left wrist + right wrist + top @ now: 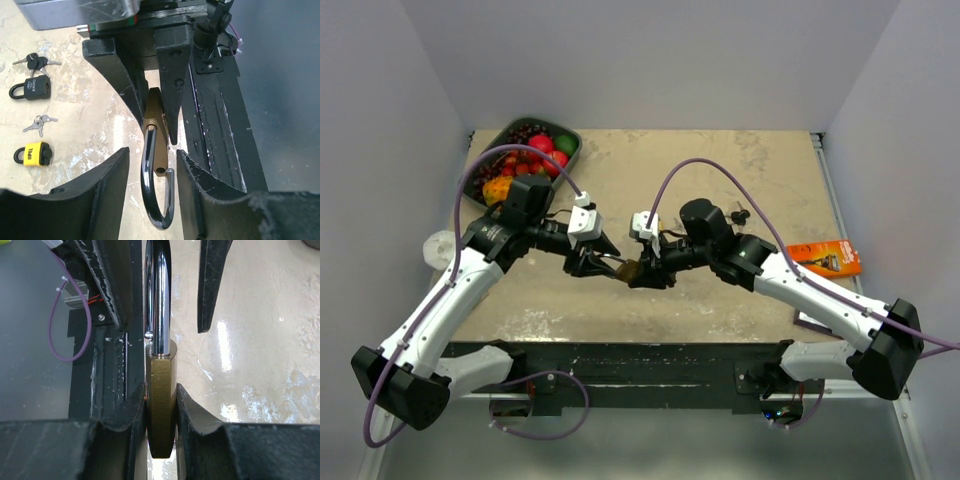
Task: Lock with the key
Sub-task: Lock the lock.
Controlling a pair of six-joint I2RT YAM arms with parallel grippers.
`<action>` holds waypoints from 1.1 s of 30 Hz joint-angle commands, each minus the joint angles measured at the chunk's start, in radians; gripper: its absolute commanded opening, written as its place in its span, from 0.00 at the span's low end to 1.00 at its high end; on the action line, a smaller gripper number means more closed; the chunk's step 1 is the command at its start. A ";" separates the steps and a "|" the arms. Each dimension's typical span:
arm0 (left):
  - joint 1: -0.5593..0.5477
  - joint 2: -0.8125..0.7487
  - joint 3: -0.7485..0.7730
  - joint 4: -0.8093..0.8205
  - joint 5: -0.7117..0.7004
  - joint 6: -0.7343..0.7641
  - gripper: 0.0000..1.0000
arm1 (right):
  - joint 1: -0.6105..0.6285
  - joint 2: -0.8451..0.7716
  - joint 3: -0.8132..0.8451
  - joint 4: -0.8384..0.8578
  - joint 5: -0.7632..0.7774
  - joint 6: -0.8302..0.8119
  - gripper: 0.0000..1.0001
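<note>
Jaws of the right gripper (160,396) pinch the brass padlock (160,412) by its flat sides, holding it in the air above the surface (90,125) between the two arms. Those of the left gripper (152,157) stand spread on either side of the shackle (145,170), with a gap on each side in the left wrist view.

The shackle is open, its free end out of its hole. A squeeze or push that lands off line would likely twist the body in the right grip rather than seat the end (polished steel gives little hold). The body could also slide down between the jaws.

No key shows in this lock, and its keyway is hidden. Two bunches of keys (35,61) lie well apart on the surface beside a black padlock (31,89) and a yellow padlock (34,152), so fetching the wrong bunch is another risk.
</note>
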 commanded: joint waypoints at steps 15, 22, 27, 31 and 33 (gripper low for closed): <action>-0.039 0.038 0.012 0.020 -0.077 -0.035 0.00 | -0.003 -0.015 0.082 0.072 -0.077 -0.018 0.00; 0.126 -0.040 -0.093 0.282 0.221 -0.298 0.00 | -0.010 -0.136 -0.061 0.248 -0.055 0.065 0.87; 0.131 -0.086 -0.112 0.392 0.277 -0.387 0.00 | -0.012 -0.283 -0.240 0.501 0.031 0.105 0.99; 0.131 -0.147 -0.196 0.630 0.288 -0.628 0.00 | -0.012 -0.216 -0.173 0.407 -0.031 0.125 0.97; 0.131 -0.176 -0.251 0.841 0.282 -0.737 0.00 | -0.012 -0.190 -0.141 0.399 -0.073 0.128 0.97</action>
